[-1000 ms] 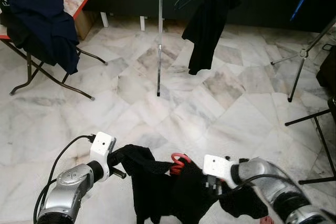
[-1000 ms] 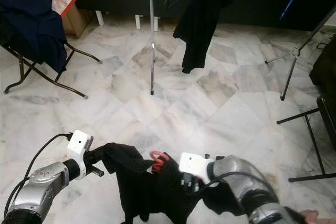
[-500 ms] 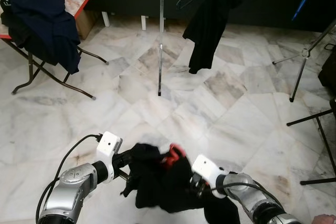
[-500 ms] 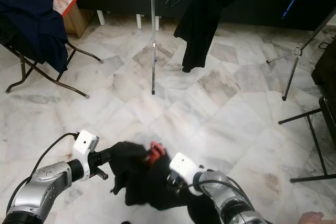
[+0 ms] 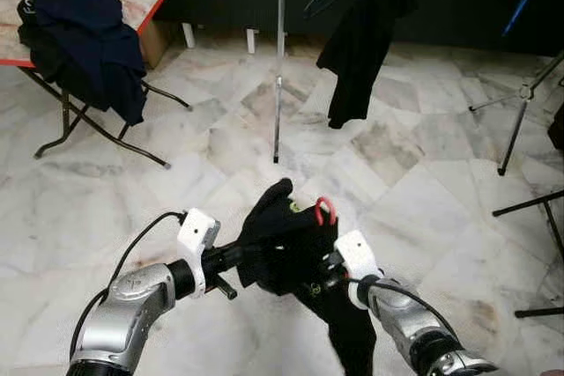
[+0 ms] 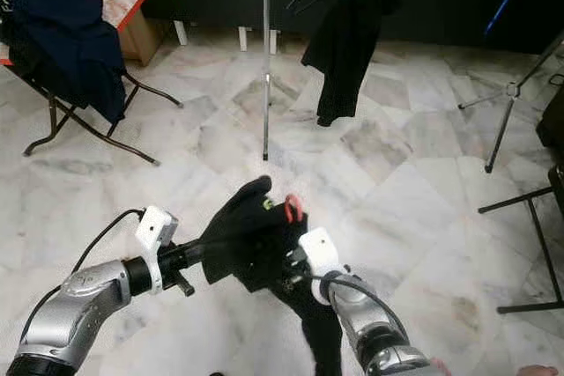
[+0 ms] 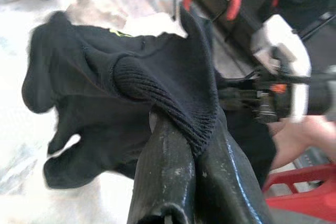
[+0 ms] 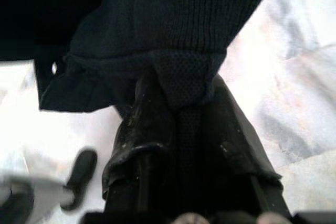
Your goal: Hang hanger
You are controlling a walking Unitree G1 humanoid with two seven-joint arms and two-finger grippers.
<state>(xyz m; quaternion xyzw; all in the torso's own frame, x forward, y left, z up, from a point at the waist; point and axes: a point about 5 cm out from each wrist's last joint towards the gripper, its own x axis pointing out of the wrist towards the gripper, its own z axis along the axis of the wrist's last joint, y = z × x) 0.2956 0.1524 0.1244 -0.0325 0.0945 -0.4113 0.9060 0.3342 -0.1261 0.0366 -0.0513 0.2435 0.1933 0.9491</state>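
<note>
Bridging both claws, left claw and right claw clamp the black garment with its red-hooked hanger.

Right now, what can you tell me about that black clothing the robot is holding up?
The black garment is dark knit fabric, ribbed at one edge, bunched into a rumpled lump held above the marble floor. A red hanger hook pokes out of its top. The left claw pinches the ribbed edge from one side; the right claw grips fabric on the other. A long part hangs down below the right claw.
</note>
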